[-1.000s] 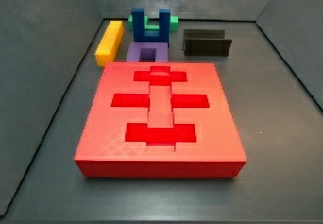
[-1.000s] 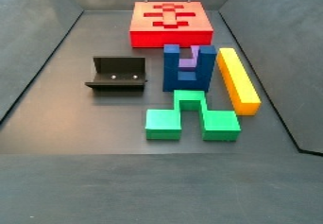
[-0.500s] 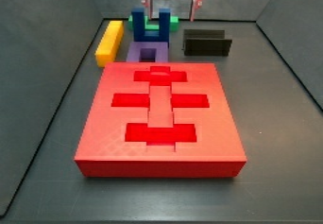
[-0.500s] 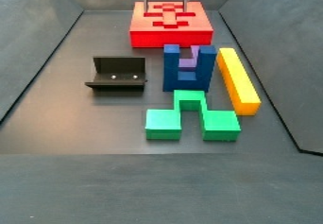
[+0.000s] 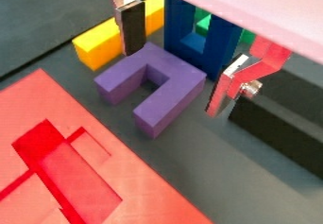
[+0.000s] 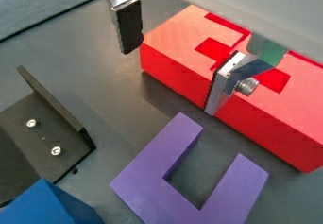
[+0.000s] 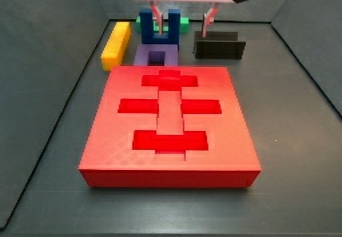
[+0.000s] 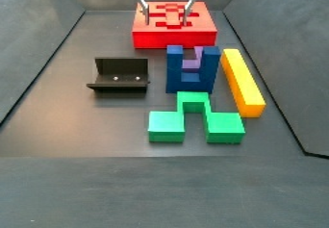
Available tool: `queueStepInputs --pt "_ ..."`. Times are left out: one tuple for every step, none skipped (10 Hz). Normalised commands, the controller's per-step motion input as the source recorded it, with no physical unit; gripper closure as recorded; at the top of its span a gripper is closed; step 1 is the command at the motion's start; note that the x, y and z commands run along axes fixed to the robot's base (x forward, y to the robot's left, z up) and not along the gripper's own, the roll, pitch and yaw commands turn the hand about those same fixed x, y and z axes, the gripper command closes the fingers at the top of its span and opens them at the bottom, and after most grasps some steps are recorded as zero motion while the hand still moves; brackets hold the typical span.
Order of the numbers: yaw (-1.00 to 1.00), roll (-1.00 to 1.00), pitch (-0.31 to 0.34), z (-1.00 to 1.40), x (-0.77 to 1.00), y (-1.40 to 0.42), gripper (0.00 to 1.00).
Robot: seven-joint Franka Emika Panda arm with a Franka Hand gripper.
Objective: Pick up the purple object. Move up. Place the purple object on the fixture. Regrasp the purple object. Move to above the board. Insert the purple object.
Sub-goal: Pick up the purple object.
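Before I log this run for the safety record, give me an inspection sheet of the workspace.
Surface: dark grey floor, no spills seen.
Job's things: purple object lying flat, untouched; fixture bare; board with its slots unfilled.
Clutter: blue block, yellow bar, green block.
Hand: hand open above the purple object, fingers holding nothing.
Cables: nothing seen.
Surroundings: grey walls.

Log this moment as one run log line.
phase: approach | gripper: open, above purple object, empty | purple object: flat on floor, beside board | fixture: empty
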Motion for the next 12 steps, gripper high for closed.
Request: queueStepInputs --pt "0.0 0.0 -0.027 -0.37 0.06 -0.07 0.0" --pt "0.0 0.0 -0.016 -0.33 0.04 -0.06 0.0" --pt "0.0 0.0 0.0 -0.19 0.11 0.0 0.0" --pt "0.0 0.03 0.0 -0.08 0.25 0.0 0.0" --pt "0.0 0.19 0.014 -0.12 0.21 0.0 0.0" --pt "0.0 0.26 0.006 -0.17 0.16 -0.03 0.0" --pt "0.0 0.2 0.0 -0.15 0.05 -0.05 0.0" --pt "0.0 0.26 0.0 -0.19 0.02 -0.06 0.0" --pt "0.13 0.4 0.0 -0.15 0.0 -0.09 0.0" --pt "0.15 0.39 0.0 -0.15 0.0 -0.11 0.0" --pt "0.14 0.36 0.0 -0.15 0.0 -0.11 0.0" --pt "0.06 0.23 0.0 -0.14 0.0 -0.06 0.0"
